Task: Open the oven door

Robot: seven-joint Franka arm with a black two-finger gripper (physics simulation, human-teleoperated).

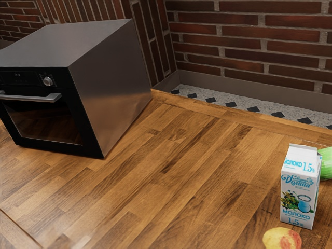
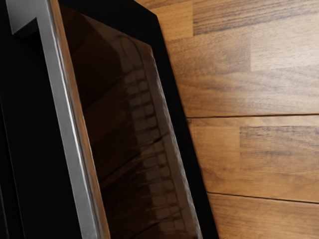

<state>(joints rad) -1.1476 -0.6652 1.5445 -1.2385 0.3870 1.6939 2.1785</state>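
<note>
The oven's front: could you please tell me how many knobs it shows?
1: the silver knob above the door handle; more may lie past the exterior view's left edge.

We list one tabletop of brown wooden strips, light and dark (image 1: 171, 171), its dark seams noted in the wrist view. Upon it, toward the exterior view's right, one upright white cardboard milk carton with blue lettering and a blue jug printed on it (image 1: 297, 189). Just beside its base, one rounded yellow fruit with a red blush (image 1: 282, 239). Behind the carton, one light green object, partly hidden (image 1: 326, 162); its kind we cannot tell. Beyond the tabletop, we enter one pale speckled surface with dark diamonds (image 1: 233, 98), one plain grey-brown skirting (image 1: 270, 93) and red-brown brick walling with pale joints (image 1: 244, 39).
</note>
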